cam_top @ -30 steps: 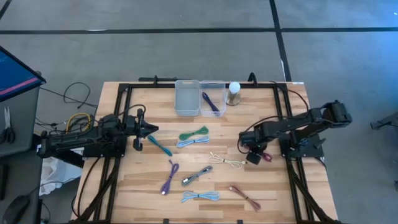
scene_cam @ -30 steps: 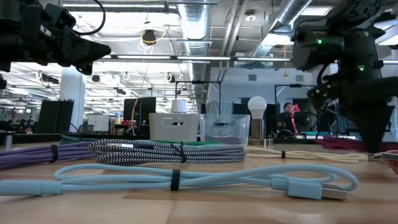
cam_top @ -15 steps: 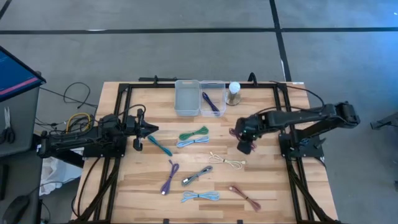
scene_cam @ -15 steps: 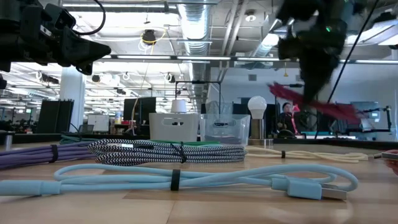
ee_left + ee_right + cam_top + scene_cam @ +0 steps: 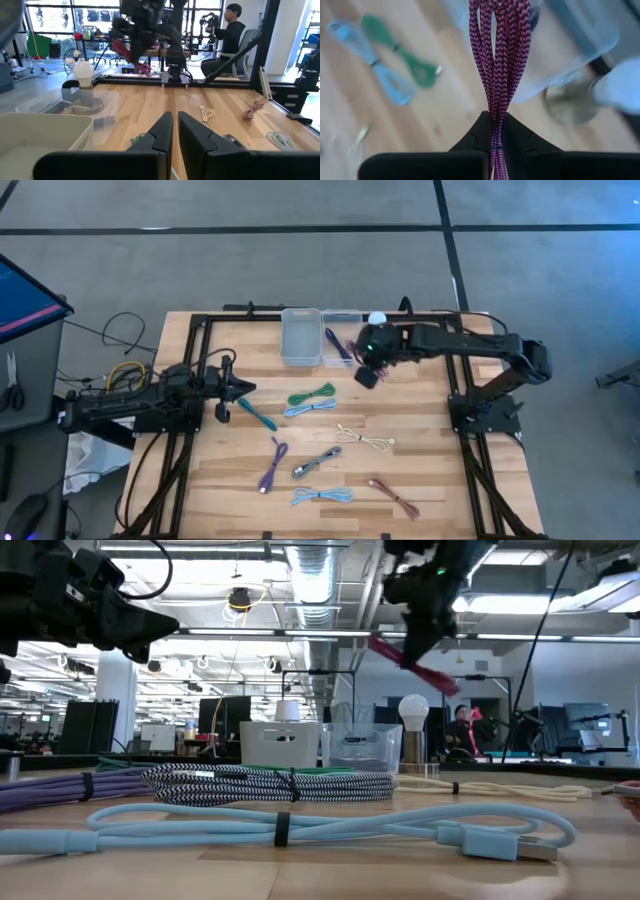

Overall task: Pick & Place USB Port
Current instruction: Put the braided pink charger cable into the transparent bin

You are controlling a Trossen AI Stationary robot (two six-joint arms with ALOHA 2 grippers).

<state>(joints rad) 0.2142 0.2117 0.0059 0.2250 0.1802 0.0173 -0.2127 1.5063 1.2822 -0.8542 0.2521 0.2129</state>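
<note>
Wooden slat table (image 5: pixel 200 480) on a black frame, grey floor around it; open lab space behind in the low view, with a seated person (image 5: pixel 231 31) well beyond the far edge.

Right gripper (image 5: pixel 366 372) sits at upper centre of the high view, jaws pressed together on a maroon braided cable (image 5: pixel 500 55). Held by its bundle, the cable hangs off the table; in the low view it slants from upper left down to the right at top centre of frame (image 5: pixel 412 653).

Key relation: the clear bin (image 5: pixel 341 340) lies just to the picture's left of the right gripper, slightly toward the top edge. It already holds a purple cable (image 5: pixel 338 346). The white bin (image 5: pixel 299 337) touches it on its left side. My reading: the coming move is a short carry left and up in the frame, then a release over a bin. The bundle's long axis runs straight out from the fingers, pointing at the bin in the right wrist view.

Left gripper (image 5: pixel 243 388) waits at left centre, fingers nearly touching, holding nothing, far from the bins compared with the right.

Cable appearance: dark red and black chevron weave, several strands folded into a slim bundle, soft and limp.
</note>
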